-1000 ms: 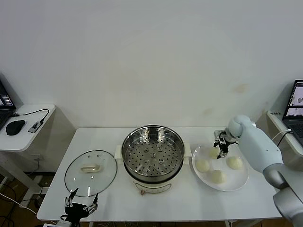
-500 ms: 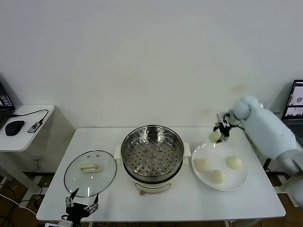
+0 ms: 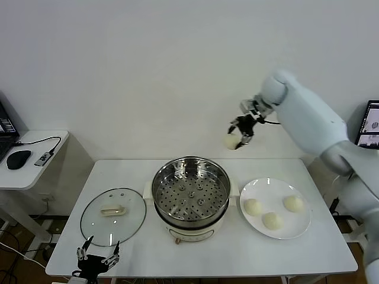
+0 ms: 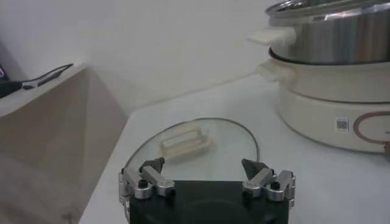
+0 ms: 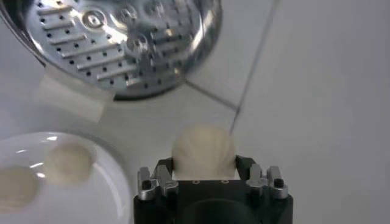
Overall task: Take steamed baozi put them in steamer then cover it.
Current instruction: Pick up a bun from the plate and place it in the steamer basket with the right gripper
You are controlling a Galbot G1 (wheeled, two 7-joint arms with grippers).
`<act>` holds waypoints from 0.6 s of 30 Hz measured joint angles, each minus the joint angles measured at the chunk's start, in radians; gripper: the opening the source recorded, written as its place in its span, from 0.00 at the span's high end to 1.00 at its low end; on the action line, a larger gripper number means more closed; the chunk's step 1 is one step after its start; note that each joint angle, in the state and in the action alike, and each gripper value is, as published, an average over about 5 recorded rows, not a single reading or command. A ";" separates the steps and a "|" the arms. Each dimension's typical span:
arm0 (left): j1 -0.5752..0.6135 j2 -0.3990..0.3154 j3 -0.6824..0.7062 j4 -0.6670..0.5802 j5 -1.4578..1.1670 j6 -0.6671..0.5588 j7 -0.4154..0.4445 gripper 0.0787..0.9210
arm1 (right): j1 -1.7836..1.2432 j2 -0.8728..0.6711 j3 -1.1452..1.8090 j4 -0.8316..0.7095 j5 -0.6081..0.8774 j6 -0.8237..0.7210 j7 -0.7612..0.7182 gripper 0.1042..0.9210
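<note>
One baozi gripped in right tool high beyond steamer rim, left tool agape at table edge.

Right gripper lifted baozi off plate, now high behind steamer.

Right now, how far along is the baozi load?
Done: nothing is in the steamer yet; its perforated tray is bare. In hand: the right gripper holds one baozi in the air, behind and to the right of the pot. Left: three baozi sit on the plate, and the cover lies on the table left of the steamer, with the open left gripper parked near it.
</note>
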 measured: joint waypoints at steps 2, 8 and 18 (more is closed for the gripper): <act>0.005 -0.001 -0.004 0.001 -0.001 0.000 -0.001 0.12 | 0.007 0.026 -0.007 -0.007 -0.002 0.066 -0.004 0.35; 0.024 -0.010 -0.010 -0.006 0.000 0.004 -0.003 0.12 | 0.025 0.065 -0.052 0.026 -0.027 0.209 -0.006 0.35; 0.036 -0.025 -0.009 -0.010 0.002 0.006 -0.002 0.12 | 0.014 0.086 -0.122 0.146 -0.081 0.327 0.002 0.35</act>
